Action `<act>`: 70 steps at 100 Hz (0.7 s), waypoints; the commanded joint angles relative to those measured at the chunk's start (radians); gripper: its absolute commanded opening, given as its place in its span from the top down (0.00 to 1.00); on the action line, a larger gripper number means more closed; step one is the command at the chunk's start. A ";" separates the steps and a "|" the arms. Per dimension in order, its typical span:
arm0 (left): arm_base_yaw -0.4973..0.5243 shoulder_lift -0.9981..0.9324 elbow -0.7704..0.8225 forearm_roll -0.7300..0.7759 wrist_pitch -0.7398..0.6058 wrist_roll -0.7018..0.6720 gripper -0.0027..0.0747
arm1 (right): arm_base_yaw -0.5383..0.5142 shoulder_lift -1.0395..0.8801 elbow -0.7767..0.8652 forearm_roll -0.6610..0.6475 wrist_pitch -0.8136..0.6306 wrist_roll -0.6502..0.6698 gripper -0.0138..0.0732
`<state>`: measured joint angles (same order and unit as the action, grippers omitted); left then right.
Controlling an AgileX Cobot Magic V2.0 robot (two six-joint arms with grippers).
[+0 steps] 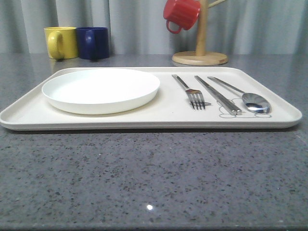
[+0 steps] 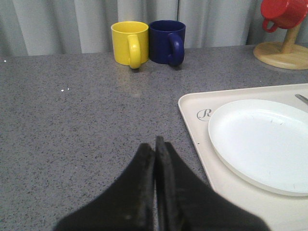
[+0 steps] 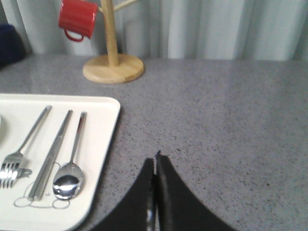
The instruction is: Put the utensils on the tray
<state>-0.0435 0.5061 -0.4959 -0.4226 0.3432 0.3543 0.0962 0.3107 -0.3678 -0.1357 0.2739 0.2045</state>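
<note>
A fork (image 1: 190,91), a straight flat bar-like piece (image 1: 217,94) and a spoon (image 1: 248,97) lie side by side on the right part of the cream tray (image 1: 159,118). The right wrist view has the same fork (image 3: 21,147), bar piece (image 3: 51,155) and spoon (image 3: 70,171) on the tray (image 3: 98,144). My right gripper (image 3: 155,161) hovers over bare table to the right of the tray, shut with nothing in it. Off the tray's left edge (image 2: 190,122), my left gripper (image 2: 155,144) is shut and empty too.
A round white plate (image 1: 101,89) fills the tray's left half. A yellow mug (image 1: 61,42) and a dark blue mug (image 1: 93,43) stand at the back left. A wooden mug tree (image 1: 200,54) holding a red mug (image 1: 181,14) stands at the back right.
</note>
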 commanded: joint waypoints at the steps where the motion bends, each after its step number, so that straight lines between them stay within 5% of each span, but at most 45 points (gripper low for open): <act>1: 0.000 0.003 -0.028 -0.011 -0.078 0.000 0.99 | -0.028 -0.050 0.034 0.036 -0.162 -0.007 0.92; 45: 0.000 0.003 -0.028 -0.011 -0.078 0.000 0.99 | -0.110 -0.338 0.326 0.078 -0.267 -0.017 0.92; 70: 0.000 0.003 -0.028 -0.011 -0.078 0.000 0.99 | -0.111 -0.338 0.395 0.066 -0.355 -0.017 0.92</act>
<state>-0.0435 0.5054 -0.4959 -0.4226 0.3432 0.3543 -0.0111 -0.0085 0.0248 -0.0574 0.0257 0.2001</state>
